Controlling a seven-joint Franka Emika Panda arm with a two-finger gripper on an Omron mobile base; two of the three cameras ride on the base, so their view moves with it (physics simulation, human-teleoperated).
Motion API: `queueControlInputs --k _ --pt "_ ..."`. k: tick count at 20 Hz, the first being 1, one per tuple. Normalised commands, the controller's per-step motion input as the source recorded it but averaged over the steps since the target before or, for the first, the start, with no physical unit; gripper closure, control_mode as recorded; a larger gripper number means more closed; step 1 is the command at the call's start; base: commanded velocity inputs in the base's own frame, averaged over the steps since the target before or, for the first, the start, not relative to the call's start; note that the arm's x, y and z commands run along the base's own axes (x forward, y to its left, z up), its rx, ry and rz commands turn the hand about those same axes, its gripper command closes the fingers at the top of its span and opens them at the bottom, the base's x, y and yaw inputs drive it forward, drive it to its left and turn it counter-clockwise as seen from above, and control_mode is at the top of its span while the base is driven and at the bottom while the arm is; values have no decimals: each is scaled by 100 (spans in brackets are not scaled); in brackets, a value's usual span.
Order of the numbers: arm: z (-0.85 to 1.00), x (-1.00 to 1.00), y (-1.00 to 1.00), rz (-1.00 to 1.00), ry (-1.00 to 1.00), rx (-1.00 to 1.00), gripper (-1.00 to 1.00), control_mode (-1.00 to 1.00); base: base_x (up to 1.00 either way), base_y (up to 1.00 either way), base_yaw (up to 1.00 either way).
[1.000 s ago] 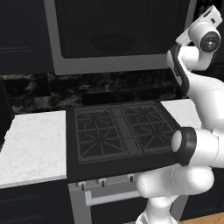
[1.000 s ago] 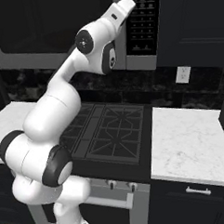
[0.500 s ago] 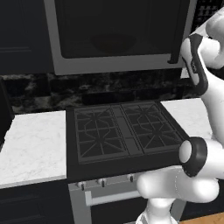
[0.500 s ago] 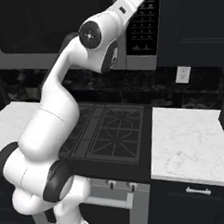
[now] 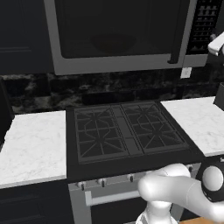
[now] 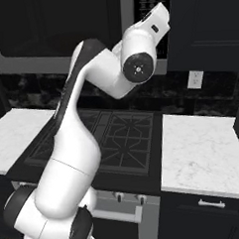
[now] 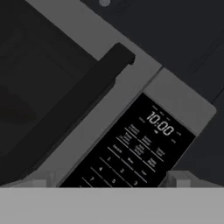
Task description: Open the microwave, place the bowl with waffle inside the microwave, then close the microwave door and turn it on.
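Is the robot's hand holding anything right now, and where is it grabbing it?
Nothing is held. The gripper is open in front of the microwave, facing the button panel.

Grey-framed microwave [image 5: 118, 37], white-marbled counter [image 5: 30, 146]

Microwave [image 5: 118, 35]: grey frame, dark glass, mounted high; door [image 5: 111, 33] shut, dark vertical handle [image 5: 177, 30] on its right edge, button panel [image 5: 204, 24] beside it. Claw tip barely seen at right edge, just right of panel. Bowl [image 5: 113, 43]: dim round shape behind glass, left of claw. Gas stove [image 5: 127, 133] w/ marble counter [image 5: 30, 146] both sides: well below claw.
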Motion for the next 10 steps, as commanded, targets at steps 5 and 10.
queueControlInputs --k 5,10 --pt "-55 -20 -18 25 -3 0 -100 -100 0 0 0" --pt "-61 1 9 2 -1 -4 -100 -100 0 0 0"
